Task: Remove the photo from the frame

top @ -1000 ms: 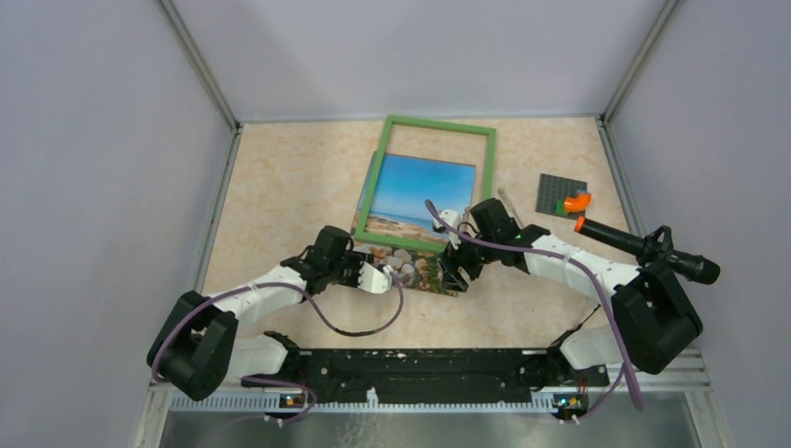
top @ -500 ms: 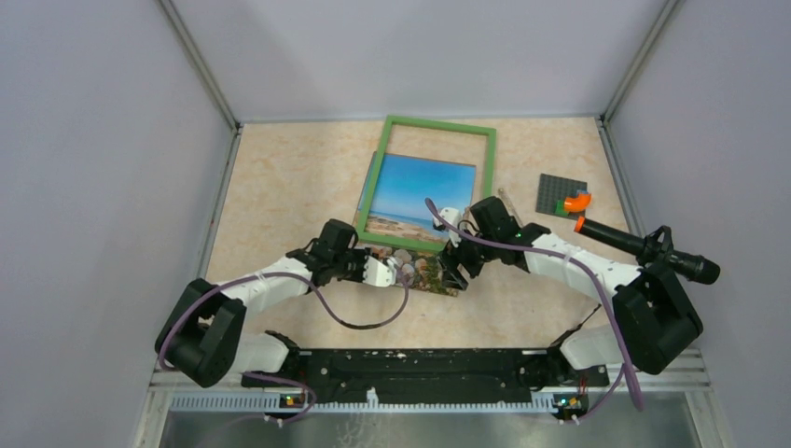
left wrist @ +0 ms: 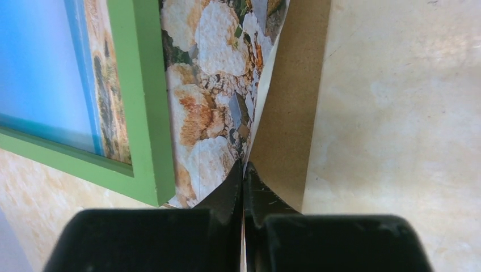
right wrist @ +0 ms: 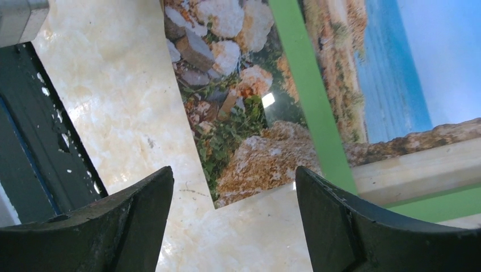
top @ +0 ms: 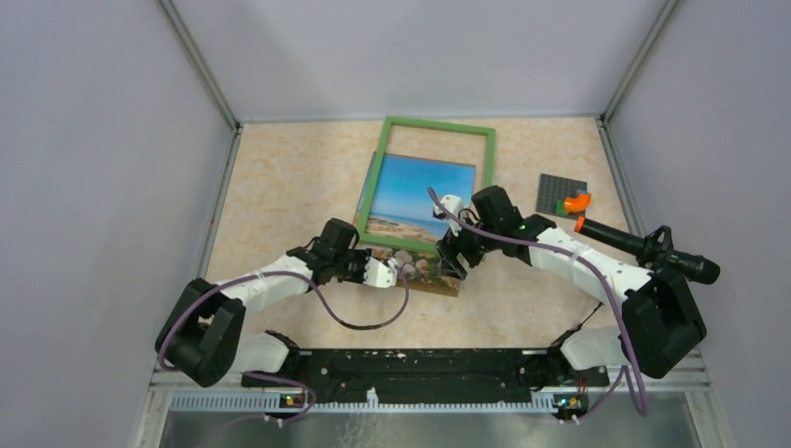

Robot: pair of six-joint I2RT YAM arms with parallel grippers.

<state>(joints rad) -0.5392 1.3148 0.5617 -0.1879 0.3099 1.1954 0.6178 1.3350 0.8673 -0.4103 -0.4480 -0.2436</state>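
Observation:
The green frame (top: 438,124) lies flat in the middle of the table. The photo (top: 420,191), a coast print, sticks out from under the frame's near bar. My left gripper (top: 399,269) is shut on the photo's near edge. In the left wrist view that gripper (left wrist: 244,173) pinches the rocky part of the photo (left wrist: 210,85), lifted off the brown fibreboard back (left wrist: 292,102) beside the green frame bar (left wrist: 144,96). My right gripper (top: 451,259) hangs open over the photo's near right corner. The right wrist view shows the gripper (right wrist: 232,190) holding nothing above the photo corner (right wrist: 244,141) and frame bar (right wrist: 309,96).
A grey baseplate (top: 558,190) with an orange and a green brick sits at the right. A black tool with an orange tip (top: 644,245) lies near the right arm. Grey walls enclose the table; the black base rail (top: 420,364) runs along the near edge.
My left gripper has closed on the photo's near edge. My right gripper has pulled back slightly from the photo's corner and stays open.

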